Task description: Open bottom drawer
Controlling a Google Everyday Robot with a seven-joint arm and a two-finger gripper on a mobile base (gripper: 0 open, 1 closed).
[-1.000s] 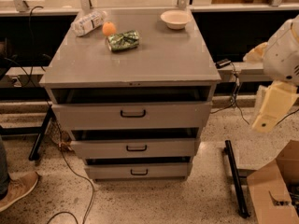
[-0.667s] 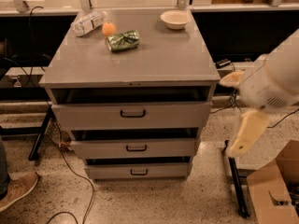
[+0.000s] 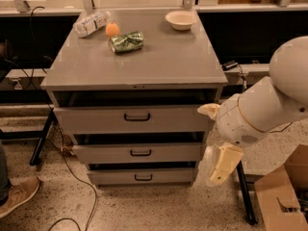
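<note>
1. While my white arm [image 3: 269,105] fills the right side of the frame, my pincer [image 3: 222,170] hangs below its round joint, lower right of centre and pointing down toward the speckled floor [image 3: 144,208].
2. Pincer state: it is fully open. I see nothing held in it.
3. Pincer position: just right of the drawer stack, level with the two lower drawers, and apart from all the fronts.
4. Bottom drawer [image 3: 110,177]: lowest of the three grey fronts, lower centre of the frame, just above the floor. Its small black bar handle [image 3: 143,177] sits mid-panel with nothing touching it. The front looks pushed in, with a dark gap above it.
5. Middle drawer [image 3: 106,154] and top drawer [image 3: 91,119] sit above it, each with a black handle at centre.
6. Table [image 3: 159,66], upper centre of the frame, carries:
   - a plastic bottle [image 3: 91,23] lying on its side at upper left
   - an orange [image 3: 112,29] just beside the bottle
   - a green packet [image 3: 127,41] near the orange
   - a pale bowl [image 3: 181,19] toward the upper right, well apart from the others
7. Cardboard box [image 3: 281,201] in the lower right corner. A brown shoe [image 3: 19,195] at the lower left edge.
</note>
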